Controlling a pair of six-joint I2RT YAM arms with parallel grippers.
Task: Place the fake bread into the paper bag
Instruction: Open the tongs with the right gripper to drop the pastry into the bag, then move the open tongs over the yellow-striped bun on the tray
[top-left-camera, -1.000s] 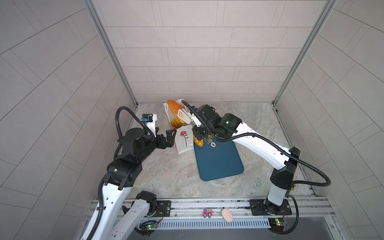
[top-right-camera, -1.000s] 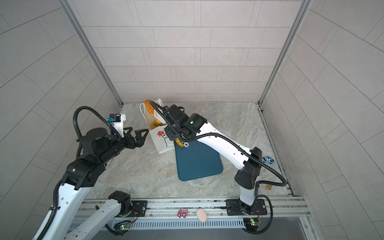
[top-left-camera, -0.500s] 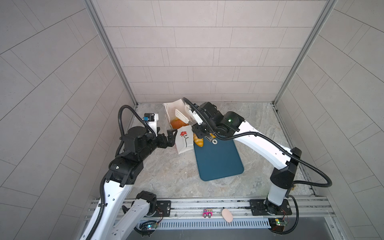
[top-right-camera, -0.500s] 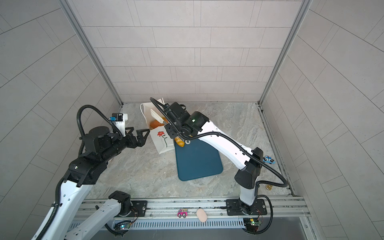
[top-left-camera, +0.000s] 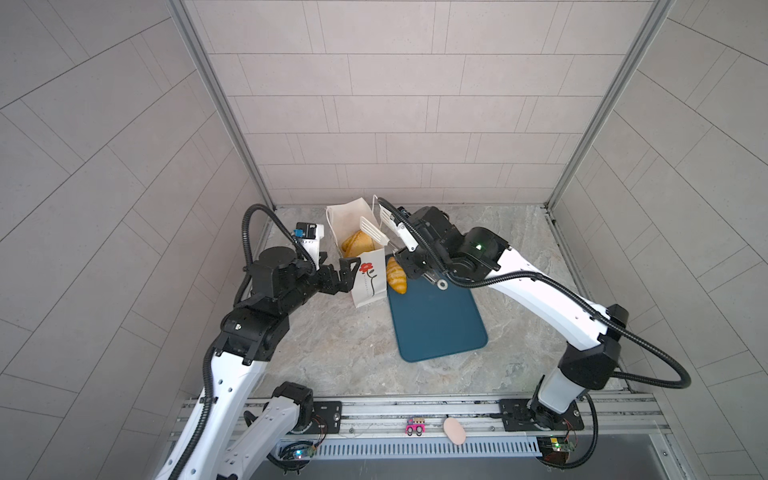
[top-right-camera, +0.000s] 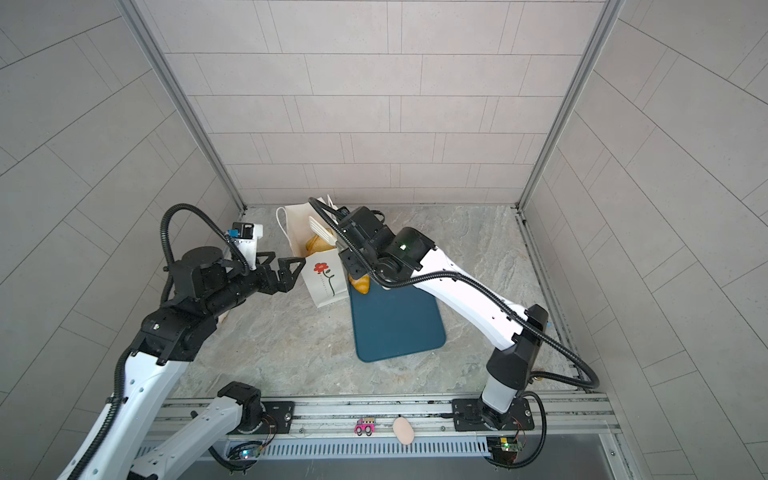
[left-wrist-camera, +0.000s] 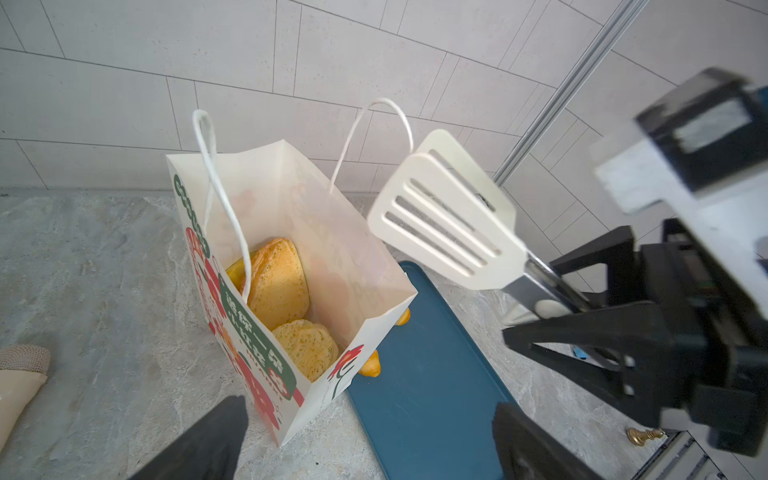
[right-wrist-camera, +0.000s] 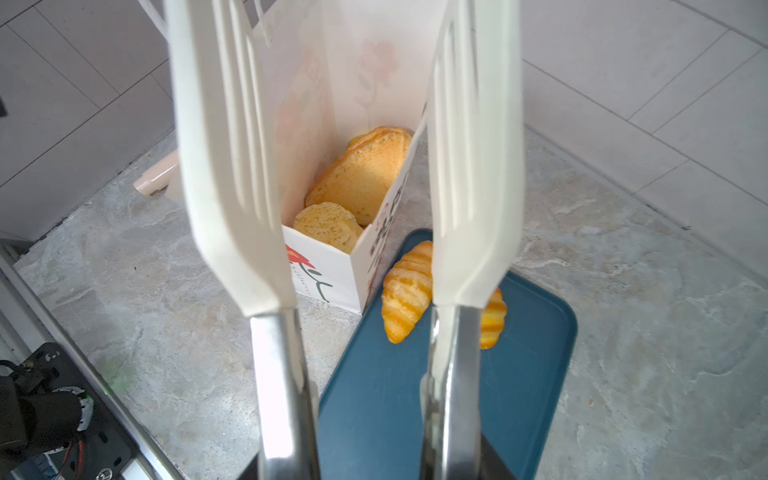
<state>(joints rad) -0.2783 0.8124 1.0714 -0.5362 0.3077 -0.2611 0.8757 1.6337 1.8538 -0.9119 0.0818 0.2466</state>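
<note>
Left hand (top-right-camera: 286, 262) spread, at paper bag (top-right-camera: 326, 282) edge

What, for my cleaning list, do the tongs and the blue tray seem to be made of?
The tongs: matte cream slotted heads, likely plastic or silicone, on shiny arms that reflect like steel. The blue tray: smooth, dull surface with rounded corners and a low rim, probably moulded plastic, possibly rubber.
</note>
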